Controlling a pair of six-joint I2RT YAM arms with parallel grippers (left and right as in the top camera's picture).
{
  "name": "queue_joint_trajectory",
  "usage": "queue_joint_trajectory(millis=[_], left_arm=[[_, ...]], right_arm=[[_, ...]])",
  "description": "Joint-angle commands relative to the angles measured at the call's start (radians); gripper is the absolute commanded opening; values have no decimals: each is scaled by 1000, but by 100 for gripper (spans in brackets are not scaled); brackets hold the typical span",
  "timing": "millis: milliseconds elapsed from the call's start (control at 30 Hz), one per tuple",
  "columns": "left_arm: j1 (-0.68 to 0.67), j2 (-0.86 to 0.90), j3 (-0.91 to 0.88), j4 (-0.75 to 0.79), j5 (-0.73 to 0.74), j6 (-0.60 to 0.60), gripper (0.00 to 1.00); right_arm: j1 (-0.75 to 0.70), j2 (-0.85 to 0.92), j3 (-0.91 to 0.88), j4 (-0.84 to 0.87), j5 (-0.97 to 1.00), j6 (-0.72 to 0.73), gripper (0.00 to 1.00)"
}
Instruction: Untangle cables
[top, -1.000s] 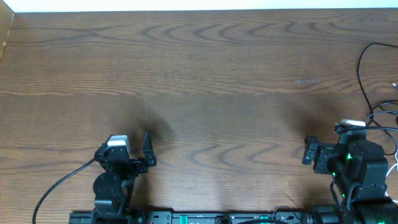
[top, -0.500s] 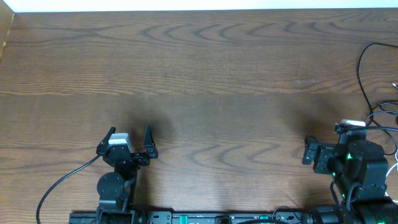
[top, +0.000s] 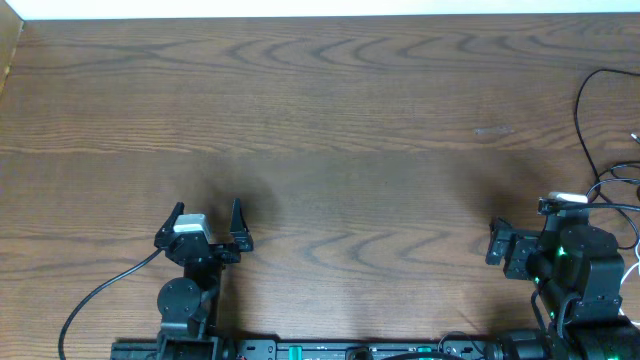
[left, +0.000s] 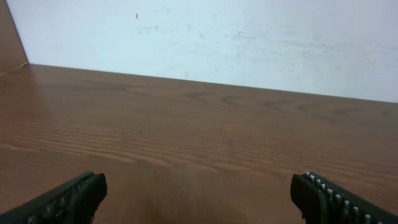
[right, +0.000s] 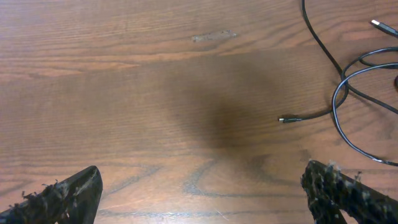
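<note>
Two pincers hang over a dark wooden table (top: 330, 110), both spread wide and gripping nothing. The left pincer (top: 208, 208) holds its ridged black fingers (left: 68, 200) far apart. Wood grain runs between them and on ahead to a white wall (left: 249, 37). A thick black wire (top: 100, 290) trails from that arm, behind the pincer and off to its left.

The right pincer (right: 202, 199) is likewise released, its fingertips sitting at the two bottom corners of its wrist view. The black cables (right: 336, 102) lie ahead of it and to its right, well apart from both fingers and touched by neither. One cord ends in a small plug (right: 283, 119) resting on the wood ahead of the pincer, a little right of its midline. From there the cord runs rightward and bends into a loop. Another cord comes down from the far side and crosses that loop. Farther right, near the edge of the view, lies a second plug end (right: 378, 25). A pale scuff (right: 213, 36) marks the wood straight ahead of this pincer, beyond the nearer plug.
</note>
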Motion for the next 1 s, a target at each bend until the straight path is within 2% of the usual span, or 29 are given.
queue_joint_trajectory(millis=[0,367,600,967], left_arm=[[5,-8,-19,-51,-11,16,100],[5,-8,-19,-48,-13,18,100],[5,-8,-19,-48,-13,161,100],[0,-8,-19,-48,-12,162,100]], right_arm=[[7,0,-6,-1,12,6,99],[7,0,-6,-1,12,6,99],[7,0,-6,-1,11,6,99],[7,0,-6,-1,12,6,99]])
